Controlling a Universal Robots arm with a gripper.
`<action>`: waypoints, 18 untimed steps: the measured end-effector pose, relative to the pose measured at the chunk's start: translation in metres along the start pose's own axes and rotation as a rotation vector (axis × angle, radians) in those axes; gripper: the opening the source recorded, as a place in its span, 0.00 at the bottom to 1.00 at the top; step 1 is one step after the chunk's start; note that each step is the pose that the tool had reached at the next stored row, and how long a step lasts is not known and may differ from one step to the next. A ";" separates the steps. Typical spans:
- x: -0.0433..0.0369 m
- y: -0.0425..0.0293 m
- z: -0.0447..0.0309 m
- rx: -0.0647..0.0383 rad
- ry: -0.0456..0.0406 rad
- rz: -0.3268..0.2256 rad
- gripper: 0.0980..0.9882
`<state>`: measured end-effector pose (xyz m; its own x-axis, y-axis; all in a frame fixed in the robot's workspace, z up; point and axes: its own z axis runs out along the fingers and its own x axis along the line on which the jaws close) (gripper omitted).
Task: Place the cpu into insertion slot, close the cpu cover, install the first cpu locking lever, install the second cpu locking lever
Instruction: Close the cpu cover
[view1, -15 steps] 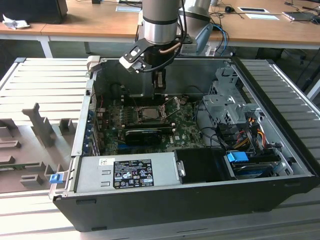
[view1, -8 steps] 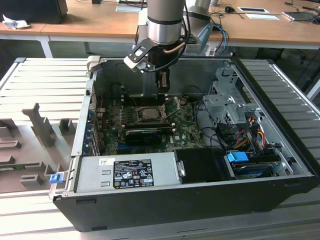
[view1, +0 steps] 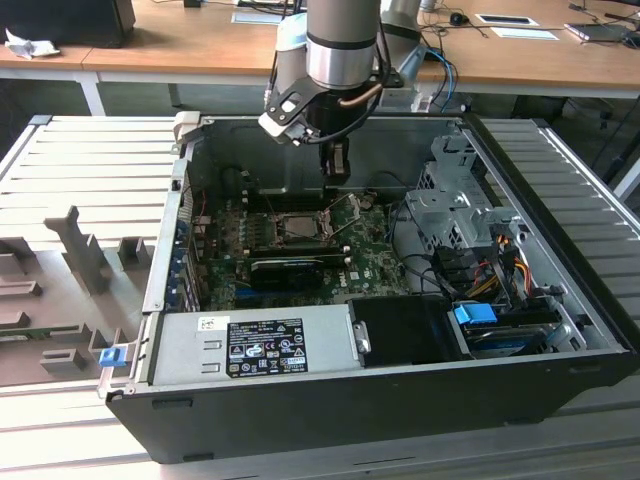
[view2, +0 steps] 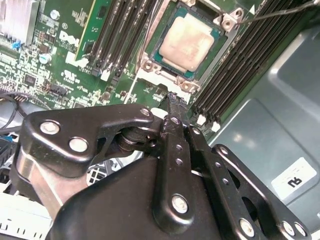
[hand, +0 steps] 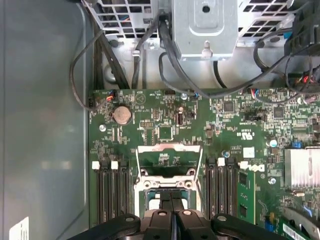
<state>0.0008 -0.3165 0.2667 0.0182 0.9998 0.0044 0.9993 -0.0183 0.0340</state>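
Shut on nothing, the gripper (view2: 175, 102) is held just beside the socket, at about one o'clock of it in the exterior view; the cpu (view2: 187, 42) is already seated, the cpu cover (hand: 170, 148) is judged not yet closed, and both lever steps remain.

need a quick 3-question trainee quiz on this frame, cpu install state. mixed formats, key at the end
1. True or false: the gripper is holding the cpu.
2. The gripper's jaws are: A) wide open, B) shut with nothing between them, C) shut on a cable.
3. Fill in: the cpu cover is ___ (open or closed).

Key
1. False. The cpu lies in the socket, apart from the gripper.
2. B.
3. Open. In the first wrist view its window sits beside the socket, not over the cpu.
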 end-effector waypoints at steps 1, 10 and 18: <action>0.0000 0.0015 0.0000 0.000 -0.0001 0.000 0.01; 0.0004 0.0231 0.0008 0.001 -0.0001 0.000 0.01; 0.0006 0.0330 0.0015 0.001 -0.0002 0.000 0.01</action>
<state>0.0339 -0.3165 0.2663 0.0181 0.9998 0.0042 0.9993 -0.0183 0.0329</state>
